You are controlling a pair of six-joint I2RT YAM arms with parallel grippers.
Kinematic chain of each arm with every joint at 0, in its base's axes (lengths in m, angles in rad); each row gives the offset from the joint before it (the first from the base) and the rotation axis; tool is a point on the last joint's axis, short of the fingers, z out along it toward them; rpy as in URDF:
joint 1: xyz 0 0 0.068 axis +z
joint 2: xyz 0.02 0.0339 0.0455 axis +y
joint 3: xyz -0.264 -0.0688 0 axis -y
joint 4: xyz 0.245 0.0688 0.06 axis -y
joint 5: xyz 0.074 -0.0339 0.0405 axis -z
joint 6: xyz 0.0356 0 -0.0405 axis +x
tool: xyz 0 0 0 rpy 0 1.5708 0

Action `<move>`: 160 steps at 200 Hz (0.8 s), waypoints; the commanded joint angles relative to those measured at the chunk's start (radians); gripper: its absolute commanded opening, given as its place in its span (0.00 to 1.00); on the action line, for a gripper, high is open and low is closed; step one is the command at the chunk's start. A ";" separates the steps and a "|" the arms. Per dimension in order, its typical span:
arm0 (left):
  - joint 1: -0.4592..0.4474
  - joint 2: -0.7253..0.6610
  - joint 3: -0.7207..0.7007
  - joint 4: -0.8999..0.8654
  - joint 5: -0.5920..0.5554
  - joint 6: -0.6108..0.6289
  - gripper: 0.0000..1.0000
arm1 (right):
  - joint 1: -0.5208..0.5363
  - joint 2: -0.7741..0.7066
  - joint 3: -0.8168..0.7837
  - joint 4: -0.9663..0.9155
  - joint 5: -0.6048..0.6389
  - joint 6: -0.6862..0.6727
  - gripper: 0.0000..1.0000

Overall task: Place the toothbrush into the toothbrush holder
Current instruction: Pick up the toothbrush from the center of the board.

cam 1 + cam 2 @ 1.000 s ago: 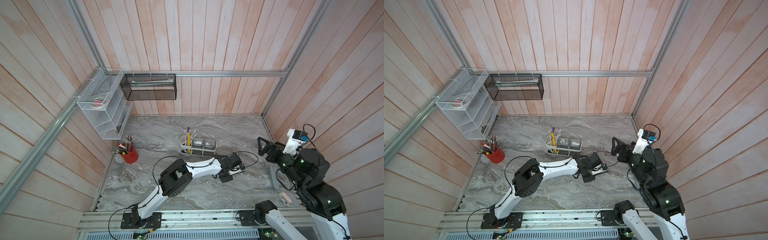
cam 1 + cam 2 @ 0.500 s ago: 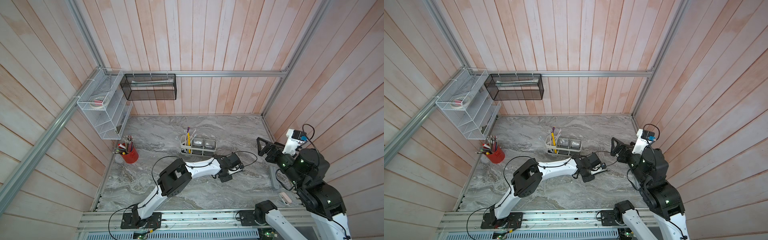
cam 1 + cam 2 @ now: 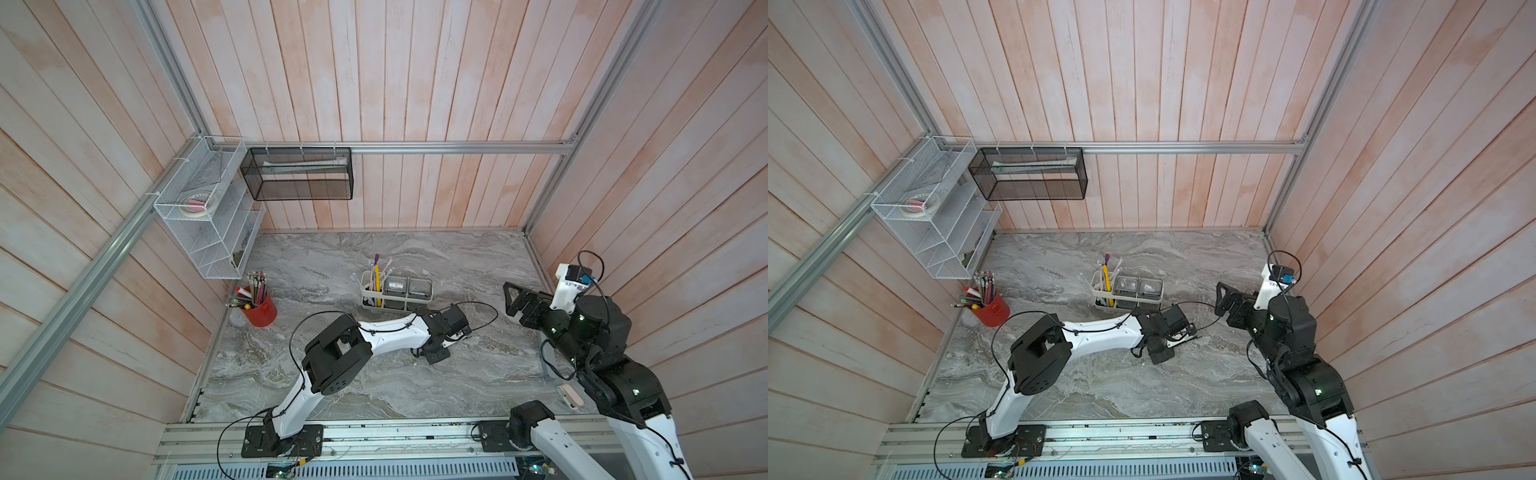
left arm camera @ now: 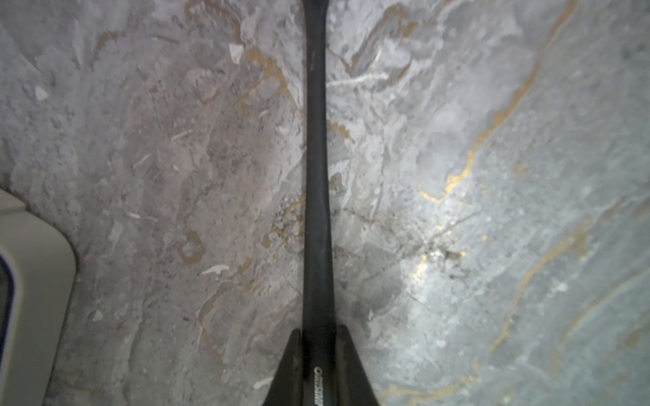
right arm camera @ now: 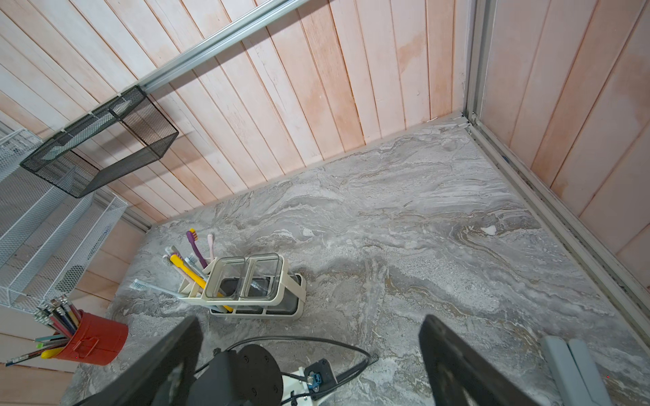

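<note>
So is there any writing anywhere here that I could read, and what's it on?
White print on the handle of the black toothbrush, where the left gripper grips it: blurred and cut off at the picture's edge, not readable.
Nothing else carries writing that I can make out.

The toothbrush [image 4: 316, 168] is black and slim. My left fingers [image 4: 290, 355] pinch its handle end, and it points straight out over the counter [image 4: 140, 175]. The white oblong toothbrush holder [image 5: 294, 295] stands upright nearby, with several brushes [image 5: 184, 269] in its slotted end and two clear square cups [image 5: 225, 281].
</note>
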 commanded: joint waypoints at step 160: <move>0.035 -0.335 -0.227 0.140 -0.085 -0.173 0.00 | -0.036 -0.063 -0.290 0.107 -0.175 0.220 0.95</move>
